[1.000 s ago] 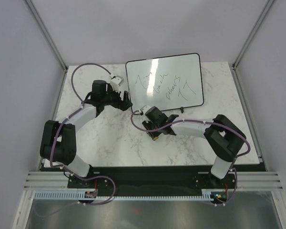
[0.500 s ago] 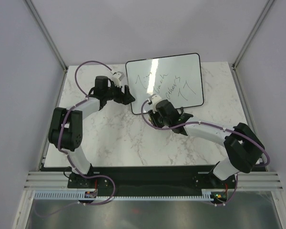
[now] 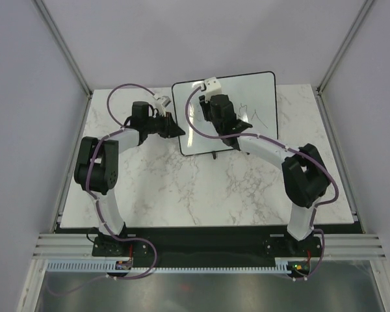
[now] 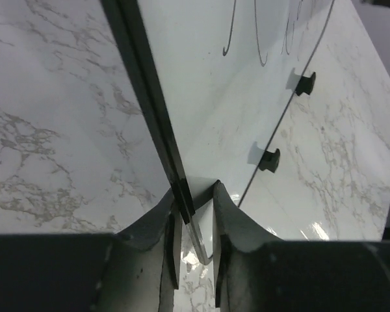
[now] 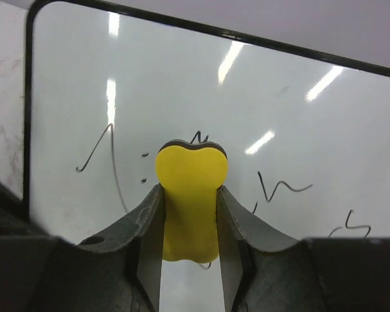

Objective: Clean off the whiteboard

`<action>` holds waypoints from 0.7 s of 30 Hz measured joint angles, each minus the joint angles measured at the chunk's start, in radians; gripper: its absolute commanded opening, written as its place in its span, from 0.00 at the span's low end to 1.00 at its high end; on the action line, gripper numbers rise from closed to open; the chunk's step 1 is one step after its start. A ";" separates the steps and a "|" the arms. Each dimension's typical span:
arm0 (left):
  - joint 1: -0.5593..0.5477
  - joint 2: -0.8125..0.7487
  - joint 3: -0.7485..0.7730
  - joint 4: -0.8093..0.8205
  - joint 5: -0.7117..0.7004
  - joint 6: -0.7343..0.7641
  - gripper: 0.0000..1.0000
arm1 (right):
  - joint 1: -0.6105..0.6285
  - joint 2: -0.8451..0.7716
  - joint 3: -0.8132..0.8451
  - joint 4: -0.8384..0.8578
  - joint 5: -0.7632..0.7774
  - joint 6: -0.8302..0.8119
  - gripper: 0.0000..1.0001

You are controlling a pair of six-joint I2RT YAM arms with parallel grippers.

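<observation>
The whiteboard [image 3: 257, 133] sits top centre in the overhead view, with the left gripper [image 4: 194, 211] pinched on its edge. The right gripper [image 5: 188, 195] is clamped on the yellow eraser [image 5: 192, 172], so I'd press it flat and sweep across the scribbles [image 5: 279, 188].

left arm bent, left gripper [image 4: 194, 195] jaws clamped; right arm reached far forward, right gripper [image 5: 190, 188] jaws clamped

The two dark fingers [image 5: 143, 224] clamp a yellow eraser [image 5: 191, 188] from both sides, its rounded top standing clear above the fingertips. Behind it is the black-framed whiteboard [image 5: 312, 117], with black pen strokes [image 5: 101, 153] left of the eraser and more to its right. Marbled tabletop [image 5: 3, 110] shows beyond the frame's left edge
</observation>
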 measured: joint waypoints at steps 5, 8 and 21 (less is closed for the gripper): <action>0.003 0.000 0.012 -0.018 0.096 -0.029 0.02 | -0.022 0.137 0.120 0.048 0.063 -0.047 0.00; 0.001 0.007 0.037 -0.055 0.126 -0.051 0.02 | -0.024 0.196 0.180 0.045 0.079 -0.063 0.00; 0.005 0.052 0.081 -0.122 0.134 -0.046 0.02 | 0.116 0.248 0.148 0.124 -0.003 -0.061 0.00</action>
